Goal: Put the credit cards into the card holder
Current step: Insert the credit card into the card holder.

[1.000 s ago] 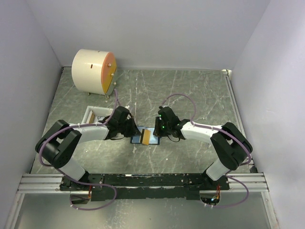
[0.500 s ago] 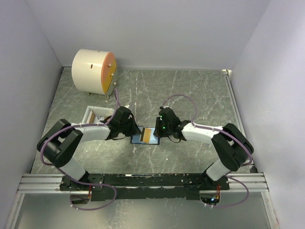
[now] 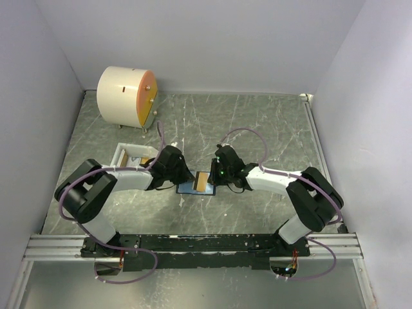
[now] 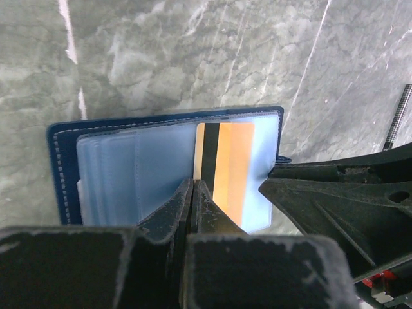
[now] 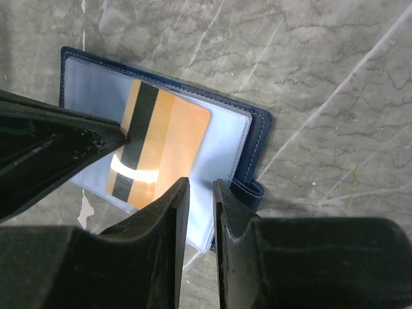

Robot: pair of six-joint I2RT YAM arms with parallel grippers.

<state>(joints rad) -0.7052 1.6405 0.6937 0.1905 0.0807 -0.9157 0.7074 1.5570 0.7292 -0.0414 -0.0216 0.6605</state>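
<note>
Left wrist view: a navy, stitched folding card holder (image 4: pixel 61 174) lies open on the grey veined stone-look table (image 4: pixel 161 51), translucent pale-blue plastic pockets up, with a glossy orange card with a black stripe (image 4: pixel 235 167) lying on them. The left jaws are pressed together at the card's edge, and I cannot tell whether they pinch it. The right jaws stand narrowly apart above the holder's snap-tab side, and plain pale walls (image 3: pixel 193 45) enclose the table.

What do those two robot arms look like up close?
The left arm and right arm have white links, chunky black joints and looping purple cables. The left end effector and right end effector each have two matte black, wedge-shaped fingers.
</note>
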